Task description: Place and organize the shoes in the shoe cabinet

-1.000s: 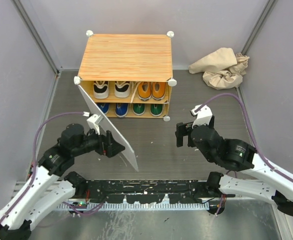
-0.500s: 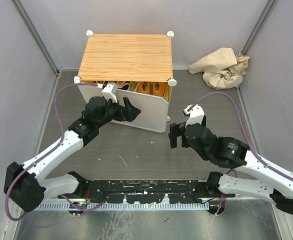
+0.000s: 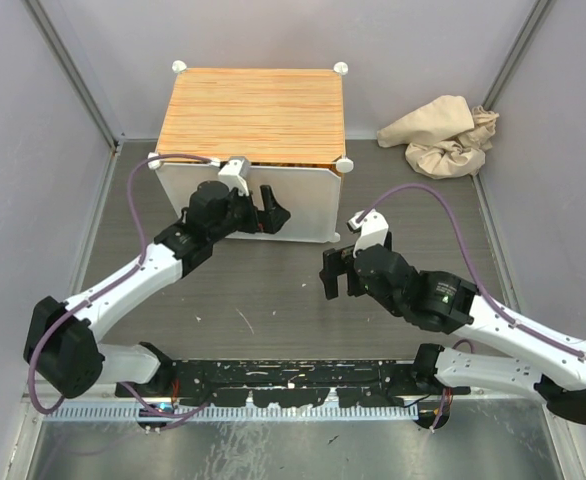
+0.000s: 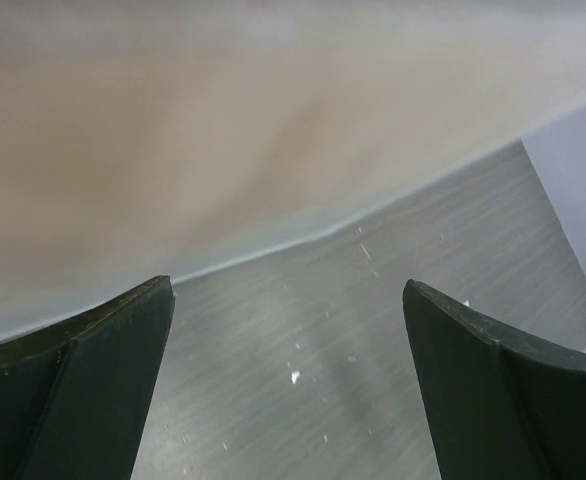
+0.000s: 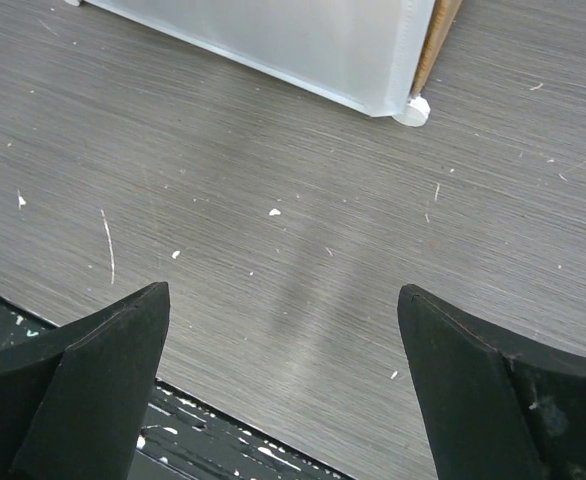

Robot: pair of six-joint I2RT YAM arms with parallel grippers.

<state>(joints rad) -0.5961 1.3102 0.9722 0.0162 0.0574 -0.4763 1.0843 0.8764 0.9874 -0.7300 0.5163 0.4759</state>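
Note:
The shoe cabinet (image 3: 253, 115) stands at the back, with an orange wood-grain top and white corner knobs. Its white front door (image 3: 308, 205) is shut, so the shoes are hidden. My left gripper (image 3: 272, 210) is open and empty, its tips right at the door's face. In the left wrist view the door (image 4: 223, 130) fills the top, with my left gripper (image 4: 288, 300) open below it. My right gripper (image 3: 335, 272) is open and empty over the floor, in front of the cabinet's right corner. In the right wrist view my right gripper (image 5: 283, 310) sits below the door's lower corner (image 5: 303, 40).
A crumpled beige cloth bag (image 3: 443, 135) lies at the back right. Grey walls close in both sides. A black rail (image 3: 293, 380) runs along the near edge. A white foot knob (image 5: 411, 110) marks the cabinet's front right corner.
The left arm has swung the door from wide open to shut, hiding the shoes. The right gripper has moved left and a little nearer the table's front.

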